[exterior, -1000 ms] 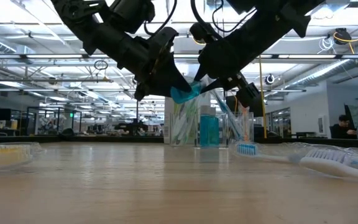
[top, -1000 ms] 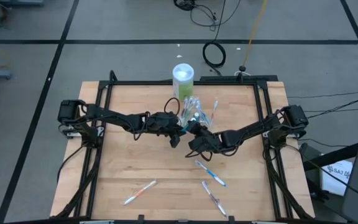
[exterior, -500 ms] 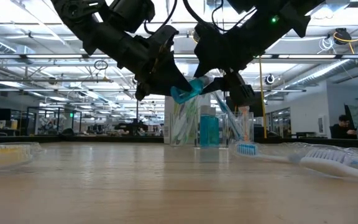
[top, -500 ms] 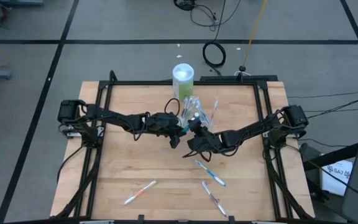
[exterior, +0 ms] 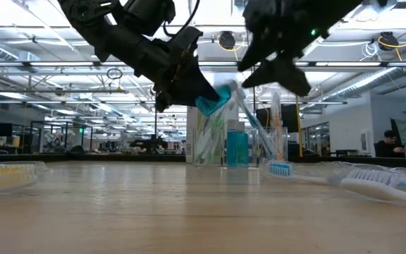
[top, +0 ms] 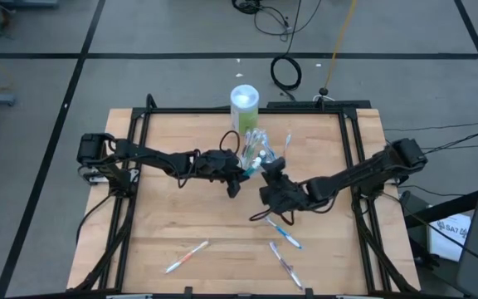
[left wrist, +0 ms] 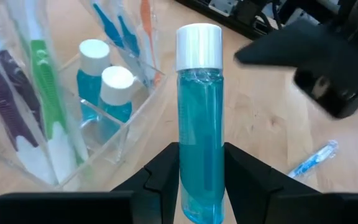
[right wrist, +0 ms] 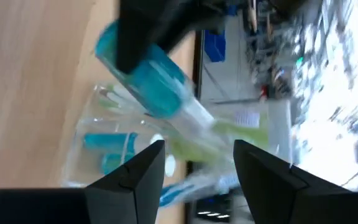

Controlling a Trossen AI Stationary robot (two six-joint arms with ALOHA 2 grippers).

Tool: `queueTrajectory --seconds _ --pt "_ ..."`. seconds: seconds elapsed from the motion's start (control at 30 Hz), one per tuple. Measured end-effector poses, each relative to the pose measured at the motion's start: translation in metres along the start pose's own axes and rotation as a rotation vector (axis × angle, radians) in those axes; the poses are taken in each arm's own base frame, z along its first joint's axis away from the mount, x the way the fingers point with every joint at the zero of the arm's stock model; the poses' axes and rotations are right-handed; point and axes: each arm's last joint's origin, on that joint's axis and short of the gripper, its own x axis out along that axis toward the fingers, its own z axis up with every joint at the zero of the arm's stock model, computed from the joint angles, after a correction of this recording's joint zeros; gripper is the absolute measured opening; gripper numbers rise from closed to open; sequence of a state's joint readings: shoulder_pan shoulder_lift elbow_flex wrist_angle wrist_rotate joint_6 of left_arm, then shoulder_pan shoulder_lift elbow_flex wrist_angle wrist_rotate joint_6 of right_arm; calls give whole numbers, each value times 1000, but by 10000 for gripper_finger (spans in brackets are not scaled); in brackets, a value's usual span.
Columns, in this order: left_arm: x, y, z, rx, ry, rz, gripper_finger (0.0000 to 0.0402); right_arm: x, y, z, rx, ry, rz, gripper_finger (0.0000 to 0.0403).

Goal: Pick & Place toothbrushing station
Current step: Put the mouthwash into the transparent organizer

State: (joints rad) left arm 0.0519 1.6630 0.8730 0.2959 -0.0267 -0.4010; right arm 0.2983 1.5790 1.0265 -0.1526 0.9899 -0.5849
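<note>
now that the right gripper (top: pixel 266 172) has spread and drawn back from the teal tube (left wrist: pixel 199 118), only the left gripper (top: pixel 243 172) pinches it, beside the clear organizer (top: pixel 258 148) near the table's (top: pixel 181 224) back edge; handover looks done.

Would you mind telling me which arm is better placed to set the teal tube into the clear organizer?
The left. Its claw is shut on the teal tube, held above the table beside the clear organizer. The right claw is open, empty, and farther from it.
</note>
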Motion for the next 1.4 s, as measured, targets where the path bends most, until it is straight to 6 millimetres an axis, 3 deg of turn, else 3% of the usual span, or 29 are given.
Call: queueTrajectory --seconds 0.27,0.47,0.63,0.87,1.03,1.27,1.4 --pt "0 -1 3 27 -28 -12 117 -38 -29 -18 553 -53 138 181" --pt "-1 -6 9 111 -81 -110 117 -44 -21 -40 726 -139 300 181" --pt "-2 -12 13 196 -104 -235 117 -35 -5 -59 827 -292 305 181" --pt "-3 -15 18 265 -165 -275 117 -20 3 -83 993 -782 394 190" --pt "-4 -15 19 301 -183 -276 117 -9 1 -94 1036 -855 386 207" --pt "-4 -16 20 313 -195 -278 117 6 -7 -90 1063 -858 376 244" --pt "-4 -16 20 324 -198 -278 117 8 -10 -87 1076 -916 468 254"
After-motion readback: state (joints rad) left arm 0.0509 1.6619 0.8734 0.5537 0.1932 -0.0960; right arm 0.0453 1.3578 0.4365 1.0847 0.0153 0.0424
